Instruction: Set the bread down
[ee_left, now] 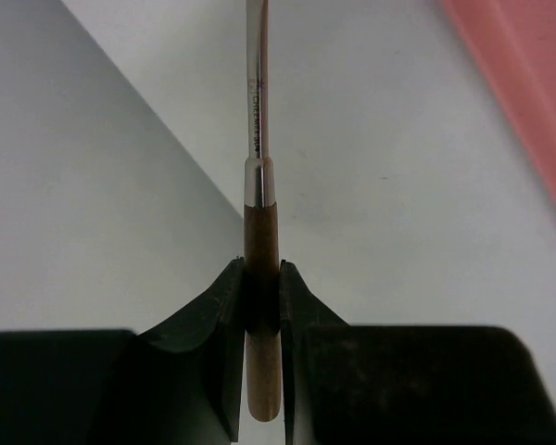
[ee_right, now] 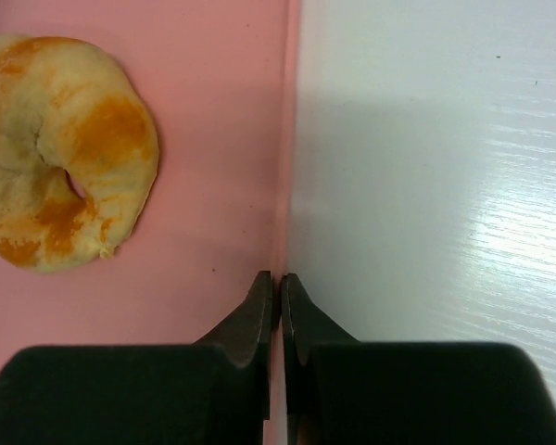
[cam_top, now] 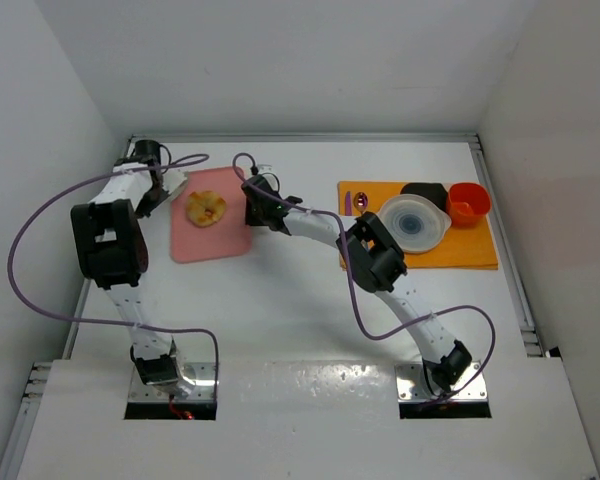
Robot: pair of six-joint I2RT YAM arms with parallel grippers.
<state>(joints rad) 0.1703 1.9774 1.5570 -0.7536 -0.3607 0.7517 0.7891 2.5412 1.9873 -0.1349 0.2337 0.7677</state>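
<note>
The bread (cam_top: 206, 208) lies on the pink board (cam_top: 210, 245), far left. The right gripper (ee_right: 276, 278) has its fingers pressed together at the board's right edge. The left gripper (ee_left: 259, 271) pinches a wooden-handled utensil (ee_left: 260, 227). On the right, an orange mat (cam_top: 450, 258) holds a lidded white bowl (cam_top: 415, 222) and an orange cup (cam_top: 468, 203).

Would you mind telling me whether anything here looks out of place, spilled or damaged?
Nothing stands out: the bread lies whole on the pink board, nothing is spilled, and the dishes sit tidily on the orange mat.
</note>
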